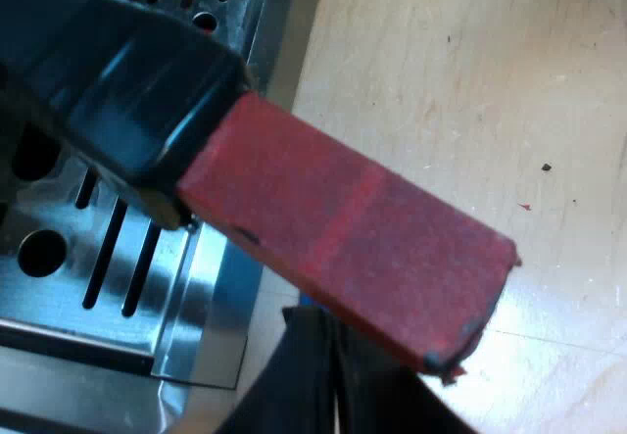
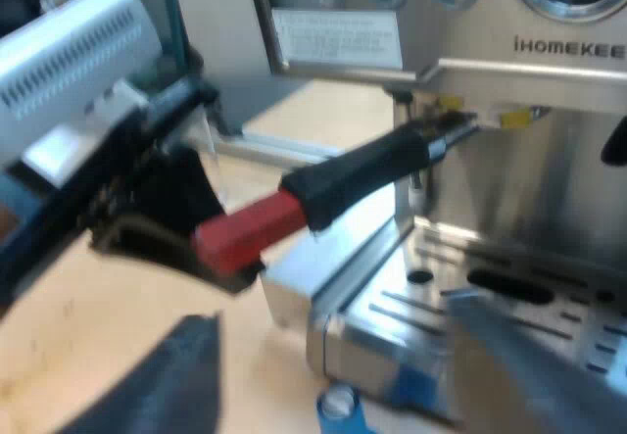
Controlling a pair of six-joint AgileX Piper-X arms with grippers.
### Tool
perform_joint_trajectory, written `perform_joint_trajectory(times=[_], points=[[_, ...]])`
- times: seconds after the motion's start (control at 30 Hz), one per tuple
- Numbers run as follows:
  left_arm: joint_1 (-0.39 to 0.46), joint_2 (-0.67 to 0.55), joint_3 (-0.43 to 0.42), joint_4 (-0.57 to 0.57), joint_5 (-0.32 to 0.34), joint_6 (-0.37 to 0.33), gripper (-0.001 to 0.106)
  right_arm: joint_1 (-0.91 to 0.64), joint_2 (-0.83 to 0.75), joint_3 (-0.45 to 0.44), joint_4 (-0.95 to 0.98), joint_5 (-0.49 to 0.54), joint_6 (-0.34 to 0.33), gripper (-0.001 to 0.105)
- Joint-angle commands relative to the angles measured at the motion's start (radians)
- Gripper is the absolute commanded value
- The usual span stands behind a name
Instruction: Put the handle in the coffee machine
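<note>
The dark handle with its red end is over the drip tray, beside the table. My left claw is at the red end; I cannot tell if it grips. The handle's other end meets the front of the espresso machine. My right claw is open and holds nothing.

Left gripper sits at the handle's red end, its arm slanting down. Right gripper: fingers spread wide apart.
</note>
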State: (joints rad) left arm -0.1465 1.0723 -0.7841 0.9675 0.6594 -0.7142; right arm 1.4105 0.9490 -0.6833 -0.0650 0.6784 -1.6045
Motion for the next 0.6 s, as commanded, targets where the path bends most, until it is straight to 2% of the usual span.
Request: perform_joint_trajectory(times=[0.03, 0.17, 0.3, 0.4, 0.6], points=[[-0.022, -0.015, -0.02, 0.032, 0.061, 0.008, 0.0, 0.002, -0.015, -0.041, 0.085, -0.029, -0.019, 0.07], [-0.022, -0.015, -0.066, 0.032, 0.063, 0.008, 0.0, 0.002, -0.015, -0.095, 0.182, -0.075, -0.016, 0.071], [-0.022, -0.015, -0.105, 0.034, 0.063, 0.008, 0.0, 0.002, -0.015, -0.12, 0.225, -0.075, -0.016, 0.071], [-0.022, -0.015, -0.11, 0.049, 0.089, 0.008, 0.0, 0.002, -0.016, -0.12, 0.224, -0.082, -0.015, 0.071], [-0.051, -0.015, -0.11, 0.076, 0.094, 0.008, 0.0, 0.002, -0.016, -0.12, 0.224, -0.089, -0.015, 0.071]])
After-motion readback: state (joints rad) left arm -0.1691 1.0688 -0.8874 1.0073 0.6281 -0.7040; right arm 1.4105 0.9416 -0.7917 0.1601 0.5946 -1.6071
